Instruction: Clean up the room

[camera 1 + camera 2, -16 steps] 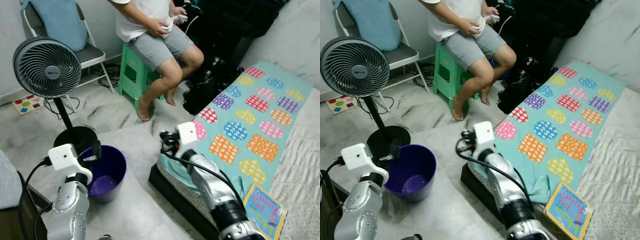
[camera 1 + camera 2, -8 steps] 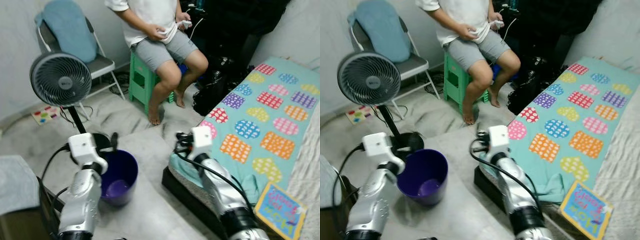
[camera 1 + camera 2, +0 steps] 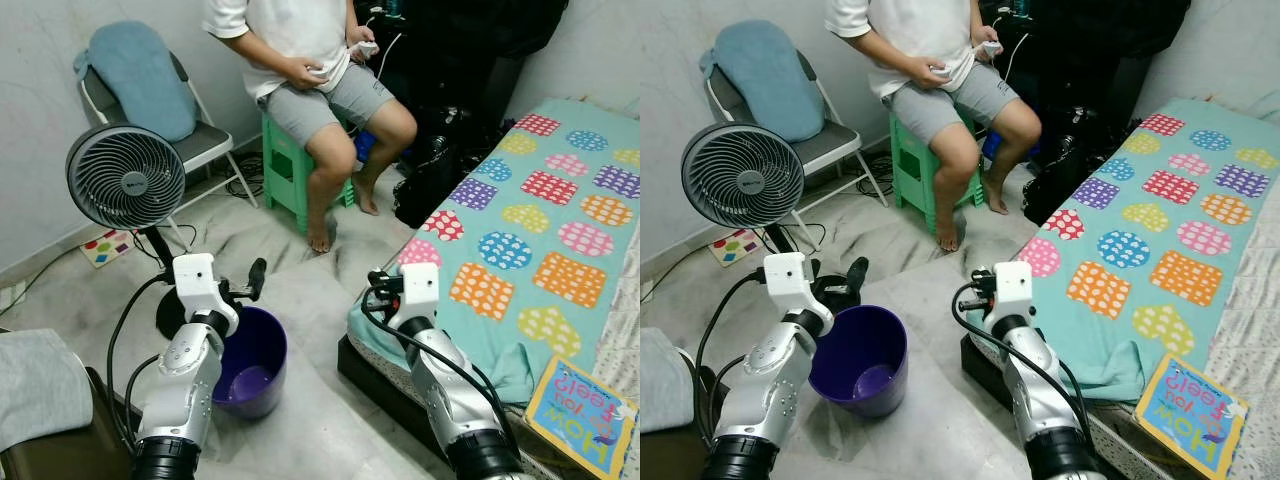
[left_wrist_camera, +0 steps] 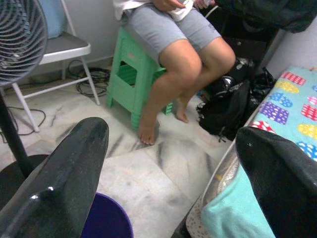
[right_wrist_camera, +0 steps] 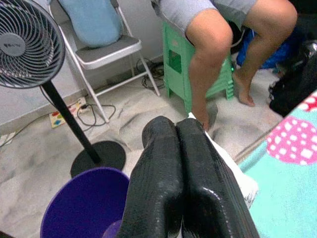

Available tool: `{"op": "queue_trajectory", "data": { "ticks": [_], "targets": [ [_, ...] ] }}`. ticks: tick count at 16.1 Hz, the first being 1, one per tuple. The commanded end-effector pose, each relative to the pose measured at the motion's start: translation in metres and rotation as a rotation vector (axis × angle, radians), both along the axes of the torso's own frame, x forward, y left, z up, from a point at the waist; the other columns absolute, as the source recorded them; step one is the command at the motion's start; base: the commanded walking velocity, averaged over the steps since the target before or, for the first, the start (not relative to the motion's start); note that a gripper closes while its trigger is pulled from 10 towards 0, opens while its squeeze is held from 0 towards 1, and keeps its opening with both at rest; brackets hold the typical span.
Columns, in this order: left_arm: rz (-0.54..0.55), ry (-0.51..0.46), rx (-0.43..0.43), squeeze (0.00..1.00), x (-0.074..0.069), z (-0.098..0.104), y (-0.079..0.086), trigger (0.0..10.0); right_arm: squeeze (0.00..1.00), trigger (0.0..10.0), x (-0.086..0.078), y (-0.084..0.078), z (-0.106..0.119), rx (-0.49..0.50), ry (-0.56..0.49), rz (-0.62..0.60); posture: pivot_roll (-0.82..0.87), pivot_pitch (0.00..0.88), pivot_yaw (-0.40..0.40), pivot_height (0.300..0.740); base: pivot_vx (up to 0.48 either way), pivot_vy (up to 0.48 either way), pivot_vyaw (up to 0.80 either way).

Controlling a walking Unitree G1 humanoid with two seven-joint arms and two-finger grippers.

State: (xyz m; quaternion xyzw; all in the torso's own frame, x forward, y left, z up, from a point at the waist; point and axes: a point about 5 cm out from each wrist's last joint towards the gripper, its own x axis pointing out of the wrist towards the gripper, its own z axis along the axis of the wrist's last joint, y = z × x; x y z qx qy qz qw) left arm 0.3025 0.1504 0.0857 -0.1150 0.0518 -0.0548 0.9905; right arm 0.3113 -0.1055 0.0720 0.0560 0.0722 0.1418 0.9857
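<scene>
A purple bucket stands on the marble floor, just in front of the standing fan. The left gripper hovers over the bucket's rim with its fingers spread wide and empty. The right gripper, beside the bucket near the bed's dotted blanket, has its fingers pressed together over something white.
</scene>
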Motion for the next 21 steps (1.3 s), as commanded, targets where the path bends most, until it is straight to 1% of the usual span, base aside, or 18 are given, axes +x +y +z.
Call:
{"op": "queue_trajectory", "data": {
  "ticks": [1, 4, 8, 9, 11, 13, 15, 16, 18, 21],
  "targets": [
    [0.007, 0.006, 0.019, 0.0, -0.002, -0.003, 0.005, 10.0, 0.0, 10.0, 0.004, 0.004, 0.007, 0.0, -0.029, 0.008, -0.14, 0.0, 0.095, 0.74, 0.0, 0.0, 0.0],
    [0.061, 0.007, 0.017, 0.0, -0.006, -0.002, 0.014, 10.0, 0.0, 10.0, 0.006, 0.011, 0.01, -0.001, -0.037, 0.044, -0.11, 0.0, 0.076, 0.74, 0.0, 0.0, 0.0],
    [0.11, 0.004, 0.027, 0.0, -0.013, -0.005, 0.019, 10.0, 0.0, 10.0, 0.013, 0.025, 0.015, -0.019, -0.049, 0.115, -0.08, 0.013, 0.033, 0.74, 0.0, 0.0, 0.0],
    [0.139, 0.009, 0.006, 0.0, -0.016, -0.006, 0.02, 10.0, 0.0, 10.0, 0.012, 0.025, 0.014, -0.03, -0.048, 0.136, -0.08, 0.026, 0.007, 0.74, 0.0, 0.0, 0.0],
    [0.15, 0.017, -0.013, 0.0, -0.019, -0.007, 0.019, 10.0, 0.0, 10.0, 0.01, 0.023, 0.012, -0.029, -0.04, 0.144, -0.08, 0.04, -0.009, 0.74, 0.0, 0.0, 0.0],
    [0.15, 0.019, -0.038, 0.0, -0.021, -0.007, 0.016, 10.0, 0.0, 10.0, 0.008, 0.019, 0.01, -0.026, -0.028, 0.143, -0.09, 0.053, -0.014, 0.74, 0.0, 0.0, 0.8],
    [0.142, 0.019, -0.043, 0.0, -0.02, -0.006, 0.015, 10.0, 0.0, 10.0, 0.008, 0.018, 0.009, -0.043, -0.035, 0.142, -0.09, 0.058, -0.011, 0.74, 0.0, 0.0, 0.77],
    [0.119, 0.011, -0.055, 0.0, -0.019, -0.004, 0.012, 10.0, 0.0, 10.0, 0.008, 0.015, 0.008, -0.047, -0.031, 0.128, -0.1, 0.057, -0.011, 0.74, 0.0, 0.0, 0.0],
    [0.099, 0.005, -0.053, 0.0, -0.018, -0.003, 0.009, 10.0, 0.0, 10.0, 0.008, 0.013, 0.008, -0.049, -0.032, 0.127, -0.11, 0.056, -0.012, 0.74, 0.0, 0.0, 0.0],
    [0.101, -0.007, -0.057, 0.0, -0.022, -0.002, 0.011, 10.0, 0.0, 10.0, 0.006, 0.018, 0.008, -0.049, -0.031, 0.151, -0.1, 0.061, -0.02, 0.74, 0.0, 0.0, 0.0]
  ]
}}
